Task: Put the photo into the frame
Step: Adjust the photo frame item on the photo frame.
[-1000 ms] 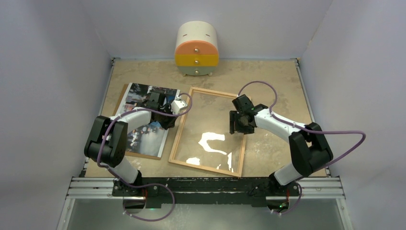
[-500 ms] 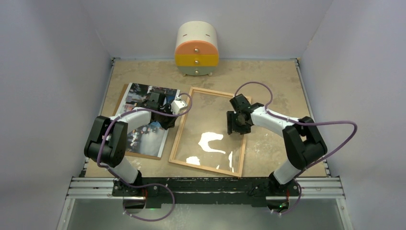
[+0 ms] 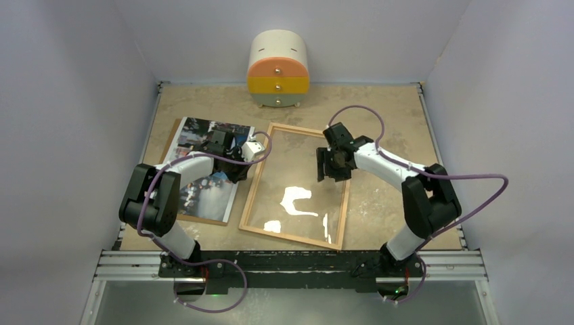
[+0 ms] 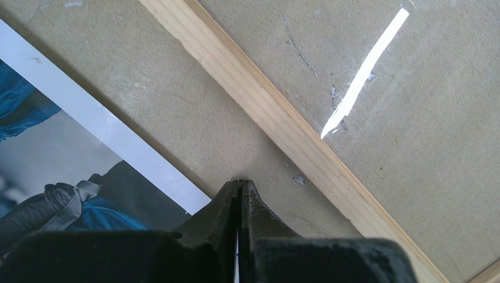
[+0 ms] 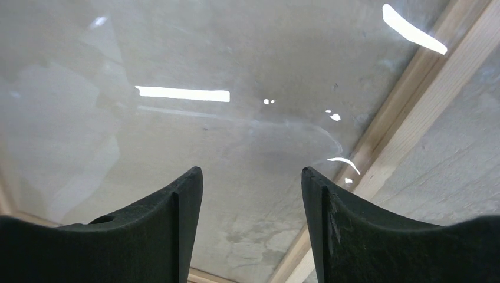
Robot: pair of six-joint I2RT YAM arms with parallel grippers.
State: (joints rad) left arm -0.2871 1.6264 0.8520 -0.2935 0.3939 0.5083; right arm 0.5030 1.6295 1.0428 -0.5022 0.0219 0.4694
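Note:
The photo lies flat at the left, on top of a brown backing board. My left gripper is shut, its tips down at the photo's right edge, between the photo and the frame. In the left wrist view the shut tips touch the tabletop beside the photo's white border, and the frame's left rail runs just beyond. The frame of light wood lies mid-table with a clear pane in it. My right gripper hangs open over the pane, close to the right rail, holding nothing.
A round cream, orange and yellow drawer cabinet stands against the back wall. Grey walls close in the table on three sides. Purple cables loop off both arms above the frame's top corners.
My right gripper has moved toward the back and a little left along the frame's right side, staying open. The left arm, the photo and the frame have not moved.

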